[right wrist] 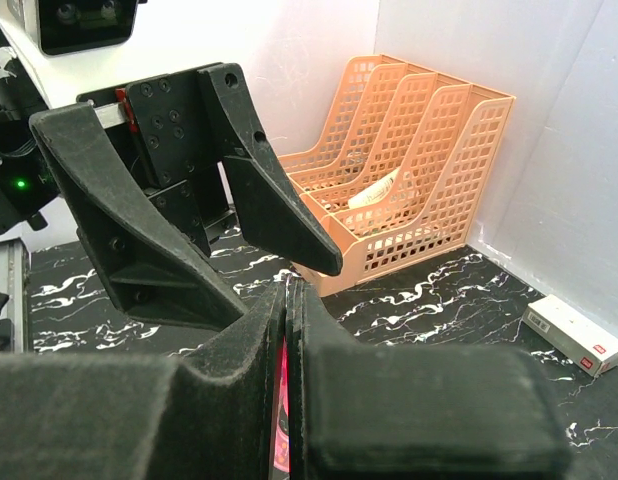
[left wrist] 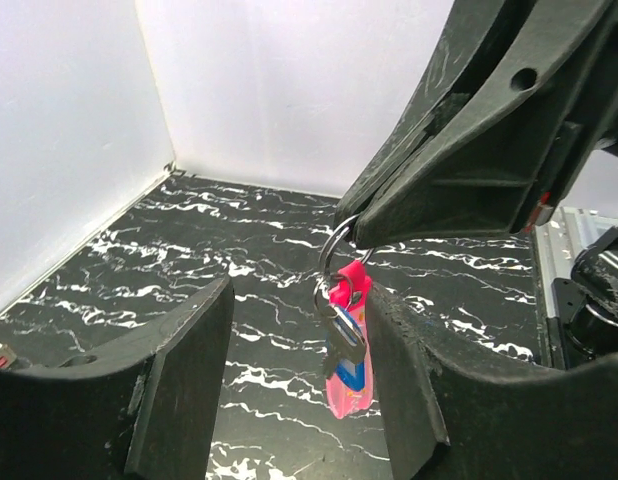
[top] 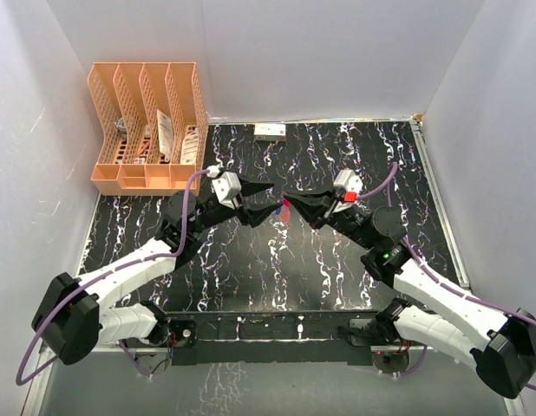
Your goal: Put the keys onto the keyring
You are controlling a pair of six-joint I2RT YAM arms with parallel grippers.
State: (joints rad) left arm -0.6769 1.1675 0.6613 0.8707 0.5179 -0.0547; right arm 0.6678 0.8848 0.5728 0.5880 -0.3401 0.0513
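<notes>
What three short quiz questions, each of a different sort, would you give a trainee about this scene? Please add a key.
1. True or false: the right end effector is shut on the keyring and holds it above the table.
2. Choose one. In the left wrist view, the red strap is seen:
A. hanging between the open fingers of the left end effector
B. lying flat on the tabletop
C. nowhere, because it is out of view
3. Fill in the missing word: in the top view, the orange file rack stands at the far ___ corner of the table.

Key: 1 true; 2 A; 3 left.
</notes>
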